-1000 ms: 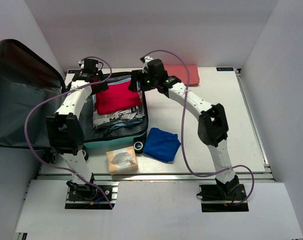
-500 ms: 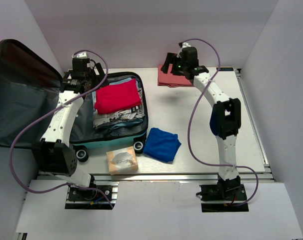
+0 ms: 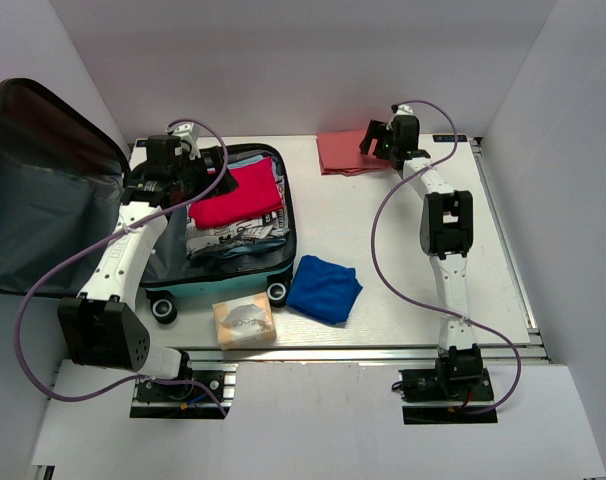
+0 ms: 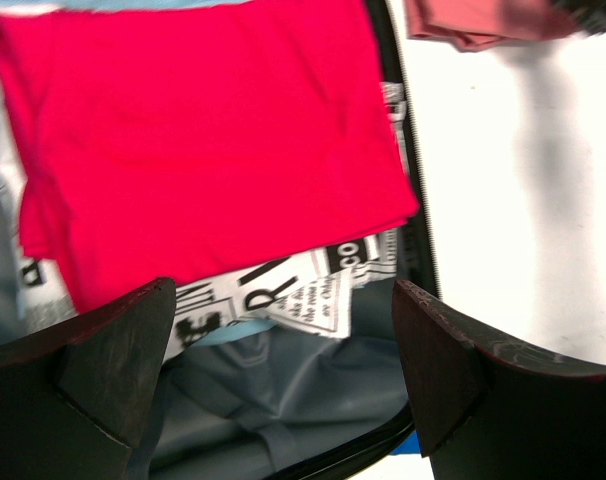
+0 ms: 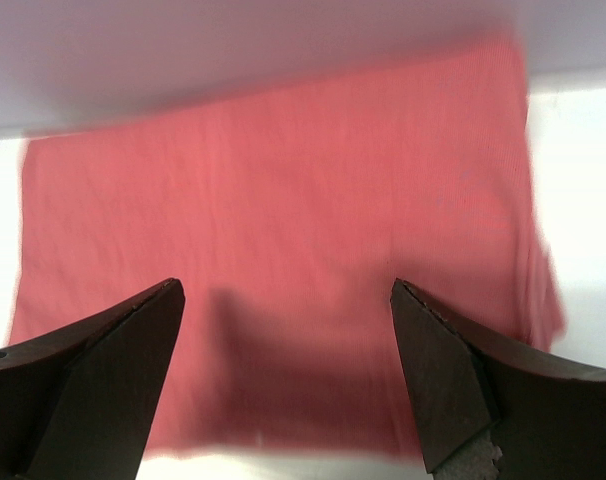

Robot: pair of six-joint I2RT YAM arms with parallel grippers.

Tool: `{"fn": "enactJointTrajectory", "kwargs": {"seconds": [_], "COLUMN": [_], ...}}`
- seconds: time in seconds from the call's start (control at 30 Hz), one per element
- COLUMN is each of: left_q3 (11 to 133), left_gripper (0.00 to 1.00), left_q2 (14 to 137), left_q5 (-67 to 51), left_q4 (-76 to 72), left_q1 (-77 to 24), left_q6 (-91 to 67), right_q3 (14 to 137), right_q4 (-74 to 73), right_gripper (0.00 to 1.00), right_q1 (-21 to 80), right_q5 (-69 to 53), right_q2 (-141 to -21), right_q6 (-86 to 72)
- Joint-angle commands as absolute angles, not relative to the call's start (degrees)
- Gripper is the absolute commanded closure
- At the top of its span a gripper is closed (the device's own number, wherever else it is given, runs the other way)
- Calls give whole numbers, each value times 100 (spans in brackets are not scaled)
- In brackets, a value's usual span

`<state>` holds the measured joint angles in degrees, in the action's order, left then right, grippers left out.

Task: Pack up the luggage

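Tabletop: you have a white tabletop (image 3: 413, 260) carrying everything, with both arm bases at its near edge.
Luggage: the small hard-shell suitcase with a teal outer wall (image 3: 218, 288) lies open at the left of the tabletop. Its dark grey lined lid stands up toward the left, and its wheels face the near edge.
Red cloth: a bright red folded cloth (image 3: 238, 195) lies on top inside the luggage, toward the far end.
Salmon cloth: a dusty pink folded cloth (image 3: 341, 155) lies flat at the far edge of the tabletop, well apart from the luggage.
Blue cloth: a royal blue folded cloth (image 3: 324, 288) sits on the tabletop just beside the luggage's near right corner.
Printed cloth: a newspaper-print fabric (image 3: 228, 238) shows under the red cloth's near edge.
Packet: a tan square packet (image 3: 244, 322) rests near the front edge, just in front of the luggage.
Left gripper: your left gripper (image 4: 283, 300) hangs over the open luggage with its jaws spread wide and nothing between them.
Right gripper: your right gripper (image 5: 283, 290) hovers above the salmon cloth, far to the right of the luggage, with its jaws apart and holding nothing.
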<state>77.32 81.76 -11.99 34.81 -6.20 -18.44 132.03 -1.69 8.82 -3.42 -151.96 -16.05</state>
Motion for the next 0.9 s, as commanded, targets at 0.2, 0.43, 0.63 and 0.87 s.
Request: {"fn": "enactJointTrajectory", "kwargs": {"seconds": [0.2, 0.43, 0.63, 0.87], "left_q3": [8691, 9510, 9308, 10852], "left_gripper": [2, 2, 2, 2], "left_q2": [8850, 9492, 9475, 10721], "left_q5": [-1706, -1872, -2136, -1951], "left_q4": [3207, 3586, 3419, 4008], "left_q1": [-642, -694, -957, -1781], "left_q6": [-1731, -1810, -1881, -1345], "right_q3": [10259, 7042, 5470, 3772], "right_q4": [-667, -96, -572, -1001], "right_gripper": [11, 11, 11, 11], "right_q1": [923, 1028, 1134, 1327], "right_q5": [-377, -353, -534, -704], "right_q2": [-13319, -11129, -10012, -8442], "right_q6": [-1821, -1801, -2152, -2505]}}
